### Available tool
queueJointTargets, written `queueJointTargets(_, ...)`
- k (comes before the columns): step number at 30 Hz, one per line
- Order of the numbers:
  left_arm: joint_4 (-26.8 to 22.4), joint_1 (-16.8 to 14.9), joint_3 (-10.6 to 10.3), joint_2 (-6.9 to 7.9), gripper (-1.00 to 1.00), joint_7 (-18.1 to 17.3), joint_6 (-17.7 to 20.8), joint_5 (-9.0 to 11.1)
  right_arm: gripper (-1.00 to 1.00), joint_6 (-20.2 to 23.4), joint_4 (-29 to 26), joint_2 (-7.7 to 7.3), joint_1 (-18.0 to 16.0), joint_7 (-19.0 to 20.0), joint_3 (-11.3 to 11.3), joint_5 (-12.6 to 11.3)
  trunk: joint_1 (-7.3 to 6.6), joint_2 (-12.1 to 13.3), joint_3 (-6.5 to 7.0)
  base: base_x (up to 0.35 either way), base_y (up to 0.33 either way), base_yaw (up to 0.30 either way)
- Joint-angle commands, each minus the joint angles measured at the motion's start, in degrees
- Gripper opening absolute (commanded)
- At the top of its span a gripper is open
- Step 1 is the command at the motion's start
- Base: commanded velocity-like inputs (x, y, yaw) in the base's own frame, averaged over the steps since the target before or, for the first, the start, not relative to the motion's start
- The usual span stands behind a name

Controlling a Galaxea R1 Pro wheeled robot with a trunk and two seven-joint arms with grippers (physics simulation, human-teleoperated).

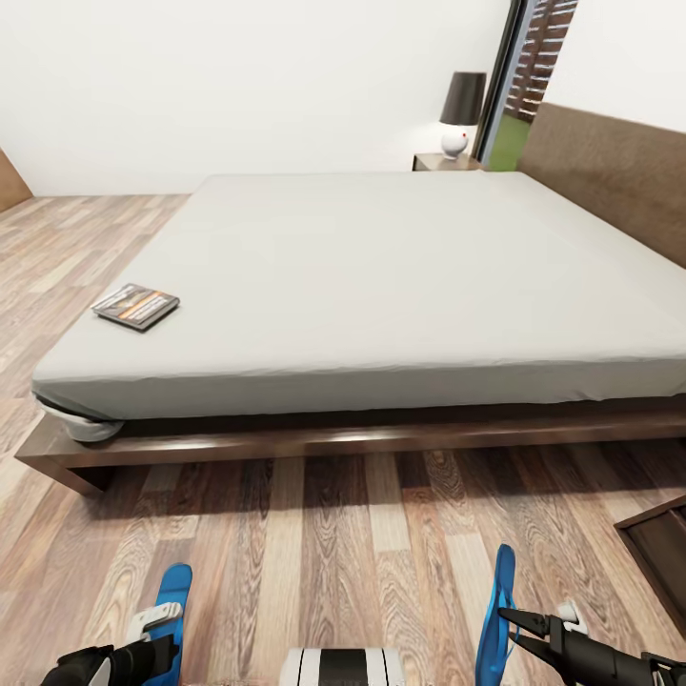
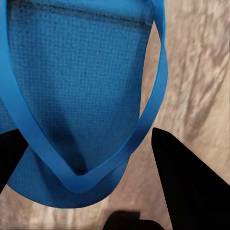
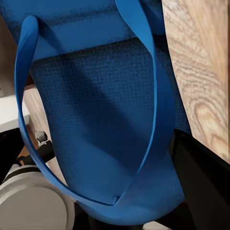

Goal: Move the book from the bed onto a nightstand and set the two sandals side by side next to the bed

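Observation:
The book (image 1: 136,306) lies flat on the near left corner of the bed's grey mattress (image 1: 381,267). At the bottom of the head view, my left gripper (image 1: 155,621) is shut on a blue sandal (image 1: 173,589), straps facing the wrist camera. In the left wrist view the sandal's (image 2: 76,86) toe end sits between the dark fingers (image 2: 187,187). My right gripper (image 1: 513,626) is shut on the other sandal (image 1: 497,610), which stands on its edge; it also shows in the right wrist view (image 3: 96,105). One nightstand (image 1: 446,162) stands beyond the bed, and another's corner (image 1: 662,548) is at my right.
A lamp (image 1: 460,114) with a dark shade stands on the far nightstand. The bed's dark wood frame (image 1: 286,443) runs across in front of me, with the headboard (image 1: 610,176) at the right. Plank floor (image 1: 333,543) lies between me and the frame. A window (image 1: 534,57) is in the far corner.

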Motion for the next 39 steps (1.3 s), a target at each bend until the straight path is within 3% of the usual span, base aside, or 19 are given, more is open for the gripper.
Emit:
queueJointTargets(1, -0.1, 0.0, 0.2, 0.00, -1.00, 0.0, 0.5, 0.5, -1.00, 0.6, 0.0, 0.04, -0.1, 0.4, -0.3, 0.6, 0.01, 0.0, -0.27, 0.000, 0.000, 0.000)
queueJointTargets(7, -0.1, 0.0, 0.3, 0.01, -1.00, 0.0, 0.5, 0.5, -1.00, 0.6, 0.0, 0.04, -0.1, 0.4, -0.3, 0.6, 0.17, -0.1, -1.60, 0.000, 0.000, 0.000)
queueJointTargets(16, -0.1, 0.0, 0.3, 0.01, -1.00, 0.0, 0.4, 0.5, -1.00, 0.5, 0.0, 0.04, -0.1, 0.4, -0.3, 0.6, 0.17, -0.1, -1.60, 0.004, 0.000, 0.000)
queueJointTargets(22, 0.3, 0.1, 0.2, 0.14, -1.00, 0.0, -4.7, 0.5, -1.00, 0.5, 0.0, 0.11, -0.1, 0.3, -0.3, 0.6, 0.17, -0.1, -1.60, 0.223, 0.045, 0.000)
queueJointTargets(39, 0.4, 0.2, 1.0, 0.19, -1.00, 0.0, -5.1, 0.5, -1.00, 0.4, 0.0, 0.13, -0.1, 0.3, -0.2, 0.6, 0.17, -0.1, -1.60, 0.122, 0.198, 0.000)
